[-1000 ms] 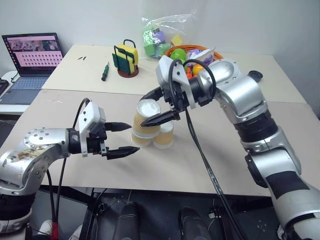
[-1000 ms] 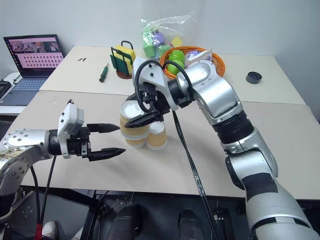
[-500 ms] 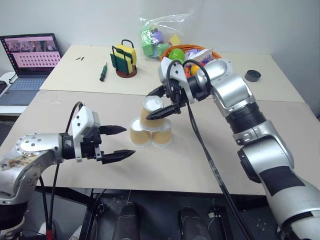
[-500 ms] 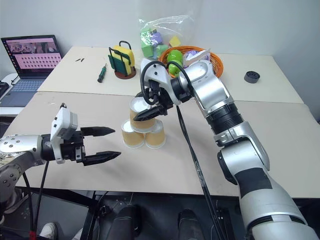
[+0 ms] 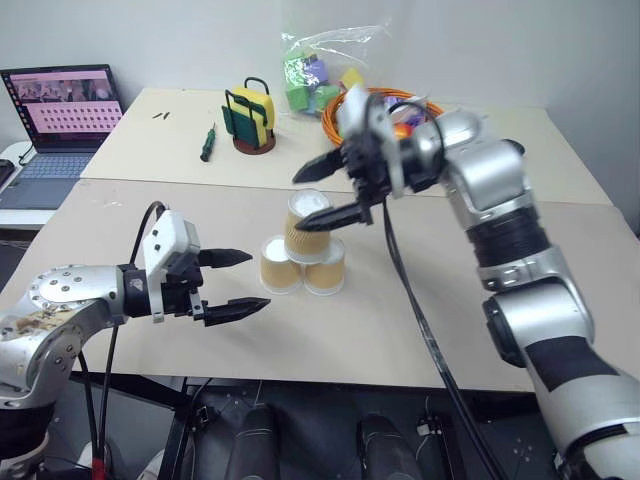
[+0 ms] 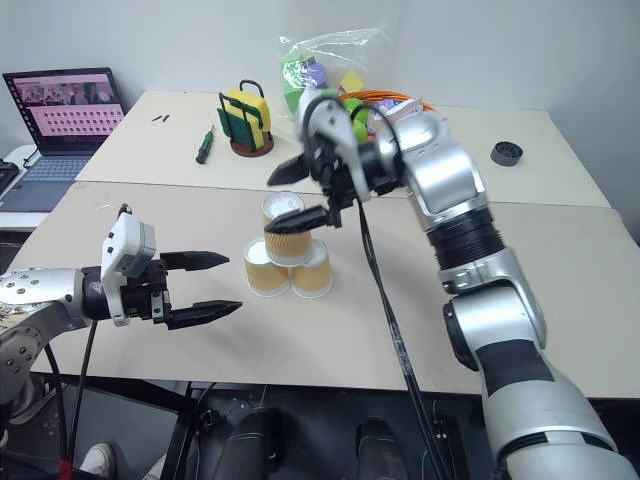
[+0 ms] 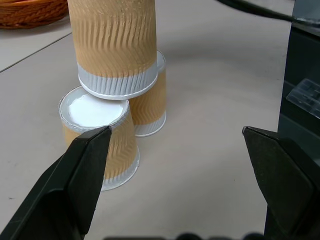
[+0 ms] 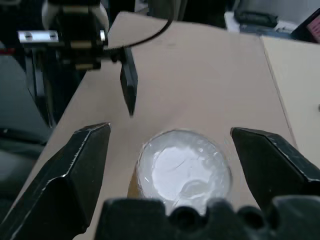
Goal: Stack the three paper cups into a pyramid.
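Left eye view shows the three paper cups (image 5: 303,250) standing as the pyramid on the tabletop (image 5: 420,330): two upside down side by side, touching, and the third upside down on top, bridging them. The right hand (image 5: 335,188) hangs just above and around the top cup, its two black fingers spread wide to either side with nothing between them gripped; the right wrist view looks straight down on that cup's white base between the parted fingers. The left hand (image 5: 230,284) waits beside the stack, near the left-hand lower cup, also spread wide and empty. The build looks finished, so the danger now lies in the retreat. I judge that a fingertip of the right hand clipping the top cup on its way out would tip it off, since it rests on only the edges of the two bases. A nudge from the left hand could slide a lower cup and collapse the lot.
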You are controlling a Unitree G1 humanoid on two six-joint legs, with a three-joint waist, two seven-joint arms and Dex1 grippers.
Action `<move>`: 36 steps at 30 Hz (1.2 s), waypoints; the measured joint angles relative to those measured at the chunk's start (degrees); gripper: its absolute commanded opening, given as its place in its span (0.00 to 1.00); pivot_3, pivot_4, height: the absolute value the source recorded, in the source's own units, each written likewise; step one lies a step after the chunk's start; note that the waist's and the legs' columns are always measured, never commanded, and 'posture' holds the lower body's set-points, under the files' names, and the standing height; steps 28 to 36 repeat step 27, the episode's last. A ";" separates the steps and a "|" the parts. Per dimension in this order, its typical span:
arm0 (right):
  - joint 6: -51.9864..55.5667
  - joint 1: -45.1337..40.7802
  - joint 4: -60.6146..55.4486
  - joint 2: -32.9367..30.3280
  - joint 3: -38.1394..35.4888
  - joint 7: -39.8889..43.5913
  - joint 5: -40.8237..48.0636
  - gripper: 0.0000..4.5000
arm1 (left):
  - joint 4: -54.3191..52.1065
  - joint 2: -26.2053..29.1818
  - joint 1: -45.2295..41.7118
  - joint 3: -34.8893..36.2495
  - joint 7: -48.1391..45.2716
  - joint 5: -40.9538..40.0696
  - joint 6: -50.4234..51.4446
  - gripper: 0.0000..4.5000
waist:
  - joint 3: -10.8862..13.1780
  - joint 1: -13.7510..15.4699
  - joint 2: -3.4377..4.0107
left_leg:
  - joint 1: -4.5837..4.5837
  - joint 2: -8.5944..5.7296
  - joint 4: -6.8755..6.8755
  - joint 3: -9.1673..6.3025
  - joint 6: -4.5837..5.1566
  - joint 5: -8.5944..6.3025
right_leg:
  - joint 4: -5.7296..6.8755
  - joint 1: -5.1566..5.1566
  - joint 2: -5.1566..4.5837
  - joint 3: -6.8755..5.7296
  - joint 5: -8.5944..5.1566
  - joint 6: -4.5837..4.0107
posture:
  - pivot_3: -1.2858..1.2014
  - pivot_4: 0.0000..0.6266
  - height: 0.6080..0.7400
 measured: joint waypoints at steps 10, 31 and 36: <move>13.01 8.41 -9.96 -13.14 -21.20 -27.02 3.61 1.00 | -3.11 -12.62 13.75 10.15 15.84 0.91 -0.49 1.00 | -0.42 -0.15 -0.58 | 0.41 0.00 -0.06 0.01 -0.17 -0.14 | -0.21 0.25 -0.07 0.00 -0.24 -0.43 | 0.52 0.24 0.40; -8.77 53.14 -10.41 1.08 -26.87 -74.27 -18.33 1.00 | 23.61 -39.02 9.22 13.89 55.43 28.66 -31.52 1.00 | -0.56 1.10 -0.56 | 0.12 -0.12 0.24 0.03 0.07 0.01 | -0.03 0.25 -0.08 0.12 0.01 0.13 | 0.52 0.24 0.40; -8.77 53.14 -10.41 1.08 -26.87 -74.27 -18.33 1.00 | 23.61 -39.02 9.22 13.89 55.43 28.66 -31.52 1.00 | -0.56 1.10 -0.56 | 0.12 -0.12 0.24 0.03 0.07 0.01 | -0.03 0.25 -0.08 0.12 0.01 0.13 | 0.52 0.24 0.40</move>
